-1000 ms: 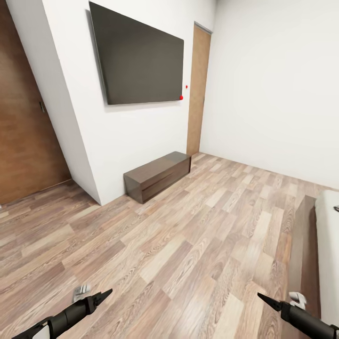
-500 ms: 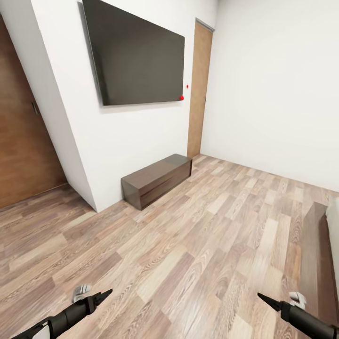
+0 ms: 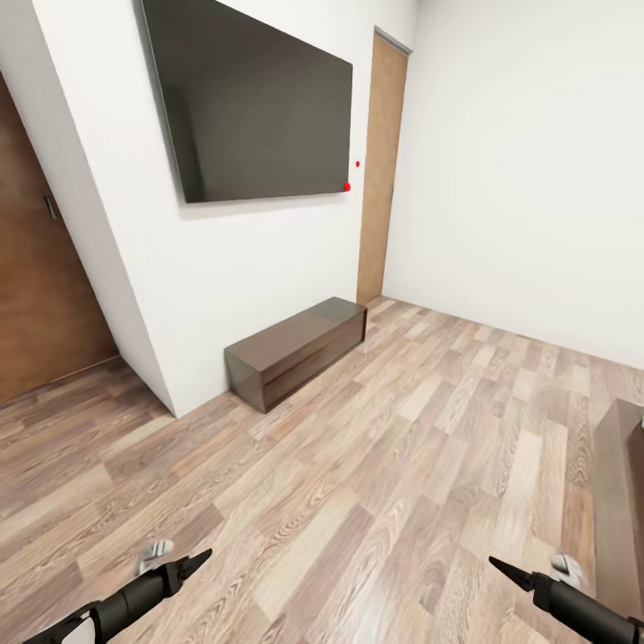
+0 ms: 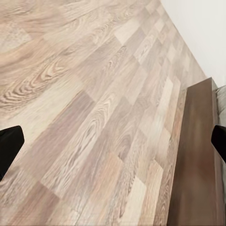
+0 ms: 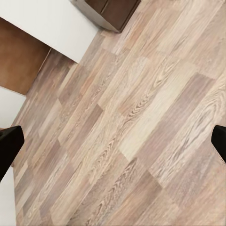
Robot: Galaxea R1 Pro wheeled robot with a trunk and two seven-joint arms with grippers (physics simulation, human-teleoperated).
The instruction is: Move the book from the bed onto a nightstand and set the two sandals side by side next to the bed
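**Transit phase: locating the bed**

Both grippers hold nothing. The left gripper and right gripper hover low over the wood floor, and the wrist views show the fingers of each spread wide. A corner of the bed frame shows at right, opposite the long bench under the wall screen. Book, sandals and nightstand are not yet located. Judged next move: rotate the base toward the bed.
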